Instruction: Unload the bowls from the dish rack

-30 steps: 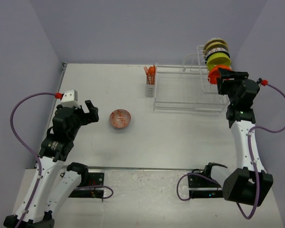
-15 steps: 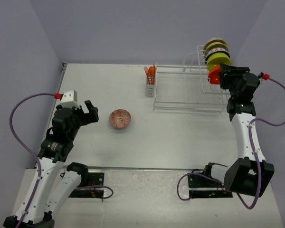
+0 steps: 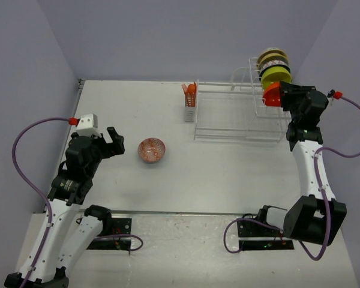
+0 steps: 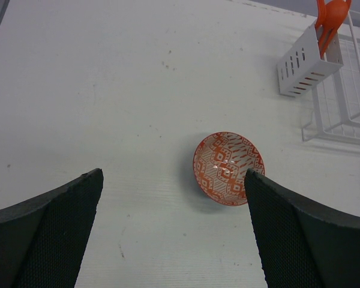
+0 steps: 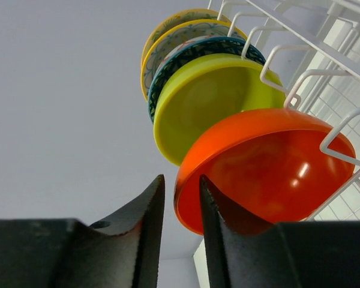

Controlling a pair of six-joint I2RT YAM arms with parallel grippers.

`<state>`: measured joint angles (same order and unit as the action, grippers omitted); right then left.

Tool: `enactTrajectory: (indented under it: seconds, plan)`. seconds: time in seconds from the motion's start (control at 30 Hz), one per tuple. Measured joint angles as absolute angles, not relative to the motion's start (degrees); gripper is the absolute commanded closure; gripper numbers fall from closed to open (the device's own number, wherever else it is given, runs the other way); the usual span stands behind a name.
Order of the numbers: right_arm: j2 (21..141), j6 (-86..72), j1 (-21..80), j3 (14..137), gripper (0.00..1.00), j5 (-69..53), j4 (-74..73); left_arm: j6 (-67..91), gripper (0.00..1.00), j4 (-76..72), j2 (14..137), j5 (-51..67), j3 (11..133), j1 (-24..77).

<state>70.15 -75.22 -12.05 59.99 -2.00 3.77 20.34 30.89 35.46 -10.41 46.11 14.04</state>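
The white wire dish rack [image 3: 228,133] stands at the back right. Its tall slotted section holds several bowls on edge: a plain orange-red bowl [image 5: 270,162] in front, then a lime-green bowl [image 5: 210,96], a blue patterned bowl [image 5: 186,57] and a cream bowl [image 5: 168,33]. My right gripper [image 5: 181,180] is closing on the orange-red bowl's rim, one finger inside and one outside; the top view shows it at the rack's right end [image 3: 282,95]. An orange patterned bowl [image 3: 152,149] sits upright on the table and also shows in the left wrist view [image 4: 228,168]. My left gripper [image 4: 174,174] is open and empty, left of it.
The rack's small cutlery basket [image 3: 190,112] holds orange utensils [image 3: 190,91] at the rack's left end, also in the left wrist view [image 4: 306,63]. The rack's low flat section [image 3: 225,108] lies between basket and bowls. Walls enclose the table on three sides.
My right gripper has moved slightly at the rack and is now closing on the orange-red bowl's rim. The left arm and the bowl on the table have not moved.
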Motion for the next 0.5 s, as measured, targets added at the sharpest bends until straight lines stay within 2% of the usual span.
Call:
enactTrajectory:
  seconds: [0.27,0.5]
  plan:
    - [70.13,-74.37,-12.05,59.35,0.80,-0.89,6.20,20.34,0.00,30.89,35.33,-10.41,46.11,14.04]
    - [69.91,-74.56,-12.05,56.51,0.80,-0.67,10.79,20.34,0.00,30.89,35.18,-10.37,46.11,14.04]
